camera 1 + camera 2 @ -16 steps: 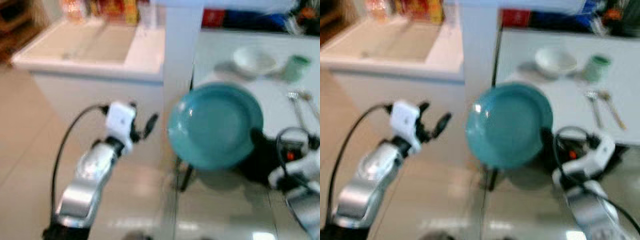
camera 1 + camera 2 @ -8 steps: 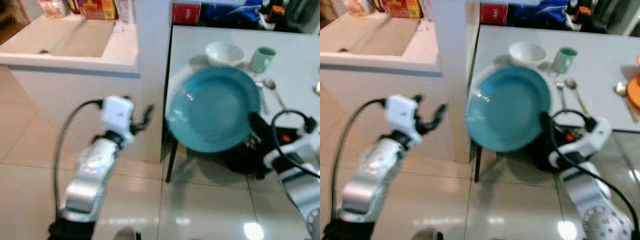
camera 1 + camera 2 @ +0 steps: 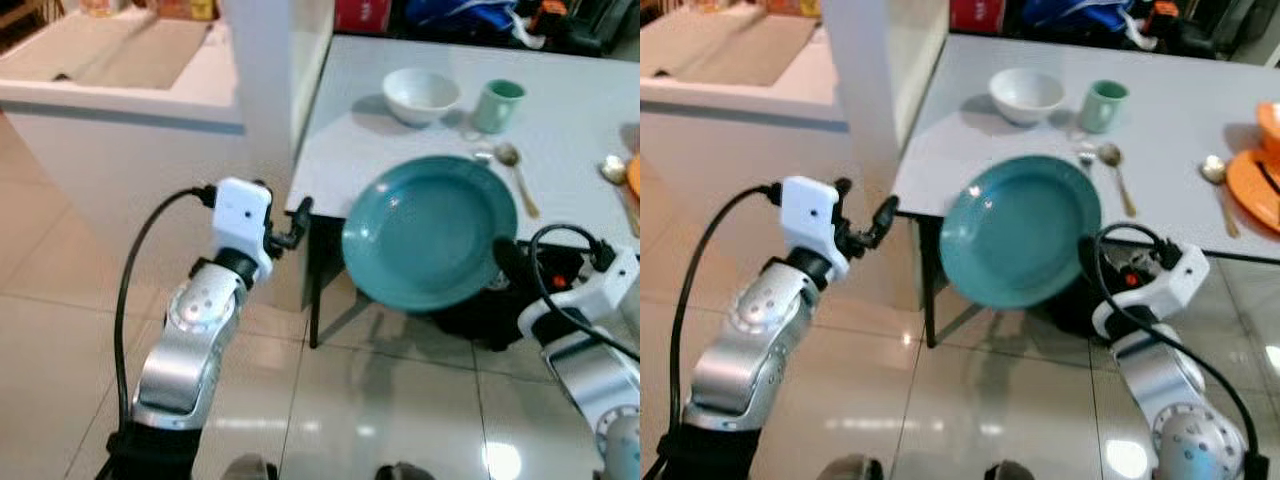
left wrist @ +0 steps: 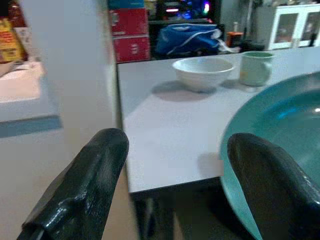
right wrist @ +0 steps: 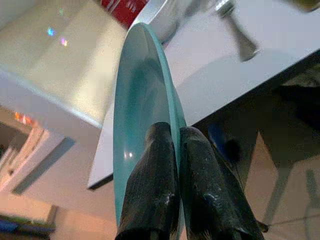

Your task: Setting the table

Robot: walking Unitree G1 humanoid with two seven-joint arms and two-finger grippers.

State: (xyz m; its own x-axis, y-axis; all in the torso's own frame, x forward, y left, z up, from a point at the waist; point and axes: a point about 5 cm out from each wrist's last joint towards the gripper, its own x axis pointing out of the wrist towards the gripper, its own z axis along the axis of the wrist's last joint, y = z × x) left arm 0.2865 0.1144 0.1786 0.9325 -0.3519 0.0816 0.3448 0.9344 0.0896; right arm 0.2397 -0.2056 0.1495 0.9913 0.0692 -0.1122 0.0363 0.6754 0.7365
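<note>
Altogether one teal plate [image 3: 428,232], two spoons [image 3: 516,173].

I take the table [image 3: 400,120] as my landmark. The bowl [image 3: 421,93] sits on it toward the far side, and the cup [image 3: 497,105] stands just to the bowl's right. Nearer than the cup, a fork and a spoon [image 3: 517,174] lie side by side on the table. The plate [image 3: 430,230] is held tilted over the table's near edge, partly past it, nearer than the bowl and just left of the fork and spoon. My right gripper [image 3: 503,262] pinches the plate's rim on its right side, just off the table's near edge. My left gripper [image 3: 290,222] hangs spread just off the table's near left corner, beside the white pillar [image 3: 262,90]. A counter [image 3: 120,70] lies left of the pillar, well apart from the table.
</note>
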